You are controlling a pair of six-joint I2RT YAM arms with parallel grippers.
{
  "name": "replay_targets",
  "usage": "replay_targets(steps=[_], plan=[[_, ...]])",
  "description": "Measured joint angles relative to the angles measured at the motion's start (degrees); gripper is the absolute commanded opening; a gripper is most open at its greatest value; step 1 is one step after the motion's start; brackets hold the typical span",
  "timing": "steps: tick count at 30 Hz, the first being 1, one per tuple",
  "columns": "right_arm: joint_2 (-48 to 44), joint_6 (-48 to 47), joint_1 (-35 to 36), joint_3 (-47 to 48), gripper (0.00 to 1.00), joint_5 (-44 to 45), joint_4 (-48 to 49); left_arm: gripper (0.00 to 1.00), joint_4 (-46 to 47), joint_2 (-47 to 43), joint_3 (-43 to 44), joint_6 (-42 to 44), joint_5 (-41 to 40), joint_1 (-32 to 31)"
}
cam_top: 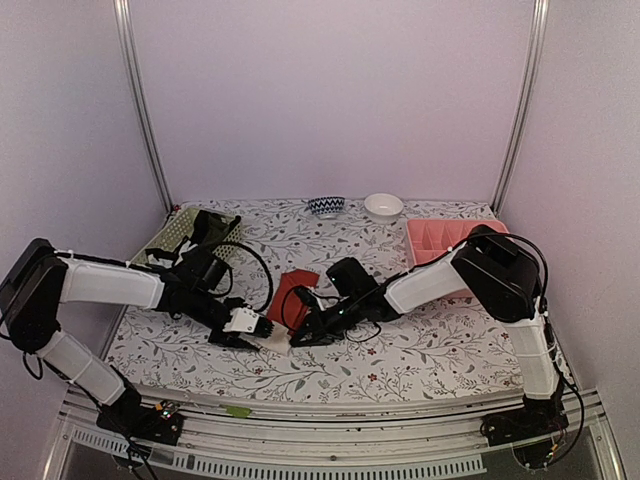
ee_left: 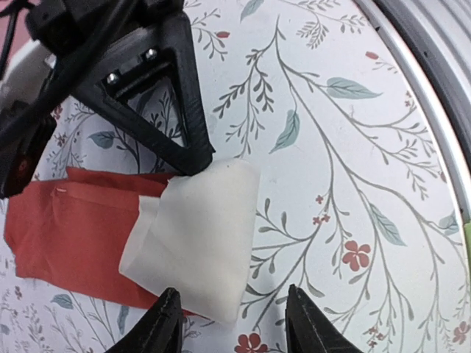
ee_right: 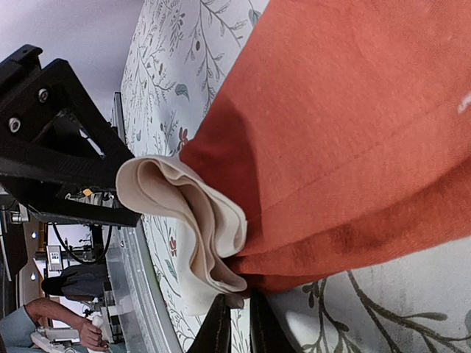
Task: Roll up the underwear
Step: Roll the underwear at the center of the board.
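Note:
The red-orange underwear lies flat at the table's middle front, its cream-white part folded up at the near end. My right gripper is shut on the near edge of the folded cream and red layers; its fingers stand almost together. My left gripper is open just in front of the cream flap, whose corner lies between the jaws. It sits left of the cloth in the top view. A black cloth lies on the basket at the back left.
A pale green perforated basket stands at the back left. A pink divided tray stands at the back right. Two small bowls stand along the back edge. The metal front rail runs close to my left gripper.

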Motion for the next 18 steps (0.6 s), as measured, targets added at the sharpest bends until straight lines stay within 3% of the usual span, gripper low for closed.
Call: replay_targets(steps=[11,14,18], plan=[[-2.2,0.7,-1.2,-0.8,0.23,0.6,-1.1,0.46,6.9,5.8,0.8,5.2,-9.0,-5.2],[-5.0,1.3,-2.2,-3.0,0.25,1.0,-0.7,0.39,5.4,8.2,3.7,6.0,-9.6,-5.4],[-10.5,1.3,-3.6,-7.8,0.32,3.0,0.5,0.20,0.3,11.0,7.8,5.5,-9.5,-5.4]])
